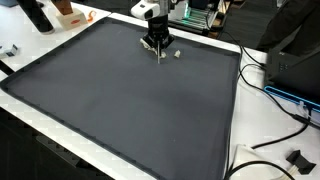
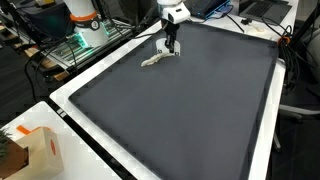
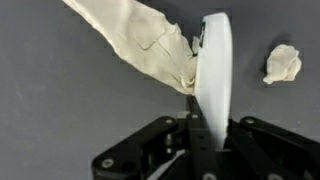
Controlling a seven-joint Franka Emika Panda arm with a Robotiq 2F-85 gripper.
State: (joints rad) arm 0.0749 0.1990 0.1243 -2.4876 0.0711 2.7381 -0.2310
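At the far edge of the dark mat [image 1: 120,110], the claw [image 2: 170,46] pinches a white scraper [image 2: 153,61].
Seen from the wrist, the fingers [image 3: 215,80] stand pressed together, narrow, with the scraper caught between them. A strip of pale dough trails off to the left and lies crumpled on the mat. A small crumpled white wad [image 3: 282,64] lies just to the right of the claw, touching neither claw nor strip. The mat covers a white-edged desk [image 1: 248,125].

Wide free mat [image 1: 120,110]; wad [image 3: 282,64] beside dough [image 3: 130,40]
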